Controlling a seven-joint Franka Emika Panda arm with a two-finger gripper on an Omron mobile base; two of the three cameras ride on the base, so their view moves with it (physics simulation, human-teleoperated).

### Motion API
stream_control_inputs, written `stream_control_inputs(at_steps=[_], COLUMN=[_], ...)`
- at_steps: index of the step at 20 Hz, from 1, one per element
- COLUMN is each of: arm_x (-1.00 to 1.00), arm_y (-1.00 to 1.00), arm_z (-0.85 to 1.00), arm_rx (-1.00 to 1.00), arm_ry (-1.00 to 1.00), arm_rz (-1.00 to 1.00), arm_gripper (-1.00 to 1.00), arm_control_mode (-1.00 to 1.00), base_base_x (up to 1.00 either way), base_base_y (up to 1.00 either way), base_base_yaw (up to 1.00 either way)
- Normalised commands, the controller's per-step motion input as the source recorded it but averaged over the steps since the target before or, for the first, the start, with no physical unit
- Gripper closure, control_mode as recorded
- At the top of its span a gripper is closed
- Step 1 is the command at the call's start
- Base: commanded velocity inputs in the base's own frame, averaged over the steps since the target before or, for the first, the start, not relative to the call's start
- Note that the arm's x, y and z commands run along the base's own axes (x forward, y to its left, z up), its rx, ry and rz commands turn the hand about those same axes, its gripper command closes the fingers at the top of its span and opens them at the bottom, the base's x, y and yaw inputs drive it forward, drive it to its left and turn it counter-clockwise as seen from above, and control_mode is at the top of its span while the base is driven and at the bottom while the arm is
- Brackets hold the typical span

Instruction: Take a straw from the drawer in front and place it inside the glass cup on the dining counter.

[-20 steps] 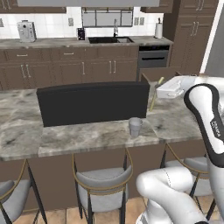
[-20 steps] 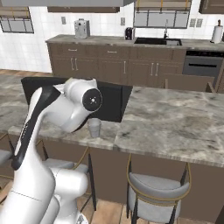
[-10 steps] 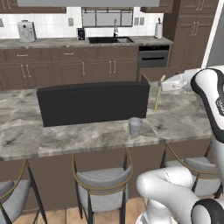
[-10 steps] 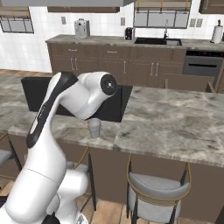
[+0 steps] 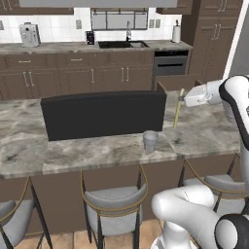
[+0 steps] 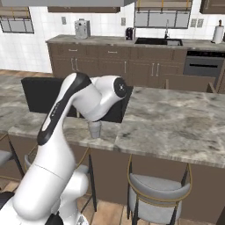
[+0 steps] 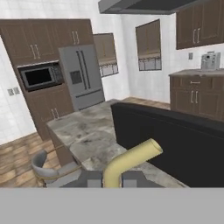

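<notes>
Across the dining counter (image 5: 92,151), the gripper (image 5: 185,98) grips the straw (image 5: 177,108), which hangs upright above the marble, right of the glass cup (image 5: 150,141). Fetching looks done; carrying over and dropping it in remains.

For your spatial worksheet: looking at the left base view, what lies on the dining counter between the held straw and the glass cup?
Nothing: in the left base view, only bare dining counter separates the straw from the glass cup.

Dark brown cabinets (image 5: 53,82) line the white-tiled back wall (image 5: 53,30), with a sink (image 5: 121,44) set beside a black oven (image 5: 170,63). Grey-cushioned stools (image 5: 113,198) stand on the wooden floor (image 7: 17,157) near a steel refrigerator (image 7: 81,76).
</notes>
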Motion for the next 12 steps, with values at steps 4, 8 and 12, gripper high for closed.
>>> stream_control_inputs(at_steps=[4, 8, 12], arm_x=[0.16, 0.18, 0.1], arm_y=[0.0, 0.0, 0.0], arm_z=[-0.21, -0.18, -0.18], arm_rx=[0.02, 0.0, 0.0], arm_ry=[-0.1, -0.1, -0.08], arm_rz=[0.08, 0.05, 0.05], arm_gripper=[1.0, 1.0, 1.0], arm_control_mode=[-1.0, -1.0, -1.0], base_base_x=[0.0, 0.0, 0.0], base_base_y=[0.0, 0.0, 0.0], base_base_yaw=[0.0, 0.0, 0.0])
